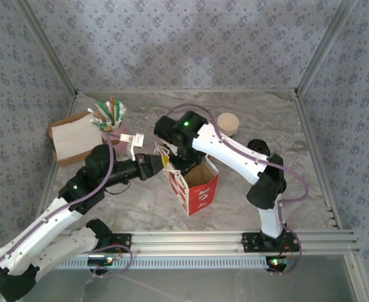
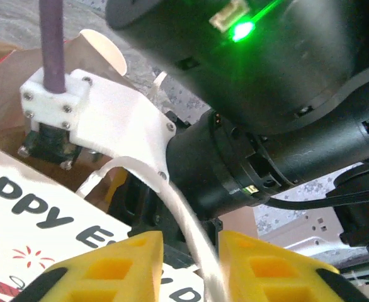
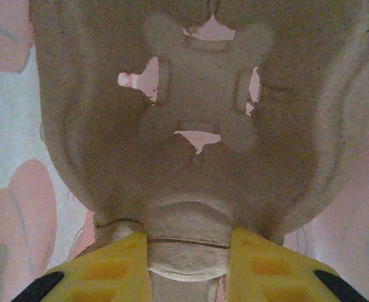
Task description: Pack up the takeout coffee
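The red paper bag (image 1: pixel 199 185) stands open at the table's middle; its white printed side (image 2: pixel 21 214) faces the left wrist camera. My left gripper (image 1: pixel 158 162) (image 2: pixel 191 242) is at the bag's left rim, open, and the bag's white handle strip (image 2: pixel 184 214) runs between its yellow fingers. My right gripper (image 3: pixel 189 251) reaches down into the bag's mouth and is shut on the brown cardboard cup carrier (image 3: pixel 197 126). From above, the right wrist (image 1: pixel 181 141) covers part of the bag's opening. The black cup and its lid are out of view.
A white/tan paper cup (image 1: pixel 227 123) stands behind the bag at the right. A cup of stirrers and packets (image 1: pixel 111 116) and a brown board with a white napkin (image 1: pixel 71 137) sit at the back left. Metal frame posts border the table.
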Motion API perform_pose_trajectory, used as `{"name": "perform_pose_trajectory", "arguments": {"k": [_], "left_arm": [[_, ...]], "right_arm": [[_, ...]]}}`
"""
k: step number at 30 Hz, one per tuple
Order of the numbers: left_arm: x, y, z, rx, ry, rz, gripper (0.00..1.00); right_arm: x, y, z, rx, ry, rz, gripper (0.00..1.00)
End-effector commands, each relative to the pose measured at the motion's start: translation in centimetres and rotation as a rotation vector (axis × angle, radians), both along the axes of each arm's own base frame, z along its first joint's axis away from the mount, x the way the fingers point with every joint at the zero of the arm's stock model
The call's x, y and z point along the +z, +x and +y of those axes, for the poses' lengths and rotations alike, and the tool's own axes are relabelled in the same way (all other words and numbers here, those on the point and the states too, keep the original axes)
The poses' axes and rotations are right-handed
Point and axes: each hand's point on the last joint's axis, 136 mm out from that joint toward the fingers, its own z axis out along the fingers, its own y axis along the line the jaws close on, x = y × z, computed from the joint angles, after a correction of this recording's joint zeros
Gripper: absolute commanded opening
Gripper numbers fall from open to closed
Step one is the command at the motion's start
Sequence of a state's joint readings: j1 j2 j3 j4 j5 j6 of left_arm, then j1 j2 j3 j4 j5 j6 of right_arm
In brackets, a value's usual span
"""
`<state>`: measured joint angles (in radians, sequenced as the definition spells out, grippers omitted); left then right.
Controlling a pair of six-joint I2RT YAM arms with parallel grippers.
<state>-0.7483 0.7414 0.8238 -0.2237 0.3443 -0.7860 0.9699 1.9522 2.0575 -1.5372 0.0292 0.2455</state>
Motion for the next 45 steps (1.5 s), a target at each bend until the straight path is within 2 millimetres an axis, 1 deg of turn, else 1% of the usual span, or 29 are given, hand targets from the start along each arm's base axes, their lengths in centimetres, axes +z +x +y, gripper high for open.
{"name": "perform_pose_trajectory", "arguments": {"k": [1, 3, 5, 8, 12, 15, 20, 24, 34, 45], "left_arm": [[1.9, -0.6, 0.9, 0.013, -0.011, -0.053, 0.16], [1.5, -0.7, 1.4, 0.029, 0.003, -0.053, 0.06], [1.0, -0.9, 2.0, 0.048, 0.018, -0.048, 0.0], [0.2, -1.0, 2.4, 0.058, 0.031, -0.034, 0.0], [-1.0, -1.1, 2.3, 0.057, 0.038, -0.004, 0.0], [-1.0, -1.1, 2.6, 0.068, 0.034, -0.008, 0.0], [-0.5, -1.0, 2.7, 0.072, 0.031, -0.025, 0.0], [-0.6, -1.0, 2.6, 0.069, 0.039, -0.03, 0.0], [-0.7, -1.0, 2.7, 0.071, 0.039, -0.035, 0.0], [-0.6, -0.9, 2.5, 0.07, 0.03, -0.035, 0.0]], "right_arm": [[1.2, -0.2, -0.6, -0.001, 0.016, -0.01, 0.31], [1.3, -0.1, -0.6, -0.005, 0.021, -0.013, 0.3], [1.5, -0.1, -0.6, -0.007, 0.025, -0.015, 0.31], [1.8, 0.0, -0.7, -0.011, 0.031, -0.019, 0.3], [1.8, 0.1, -0.8, -0.013, 0.032, -0.021, 0.3], [1.3, 0.0, -0.8, -0.017, 0.025, -0.012, 0.31], [-0.1, -0.1, -1.0, -0.014, -0.007, -0.001, 0.3], [-1.2, -0.4, -1.0, -0.007, -0.037, 0.014, 0.31], [-2.6, -0.6, -0.6, -0.015, -0.057, 0.041, 0.31], [-4.7, -0.9, -0.3, -0.038, -0.057, 0.078, 0.31]]}}
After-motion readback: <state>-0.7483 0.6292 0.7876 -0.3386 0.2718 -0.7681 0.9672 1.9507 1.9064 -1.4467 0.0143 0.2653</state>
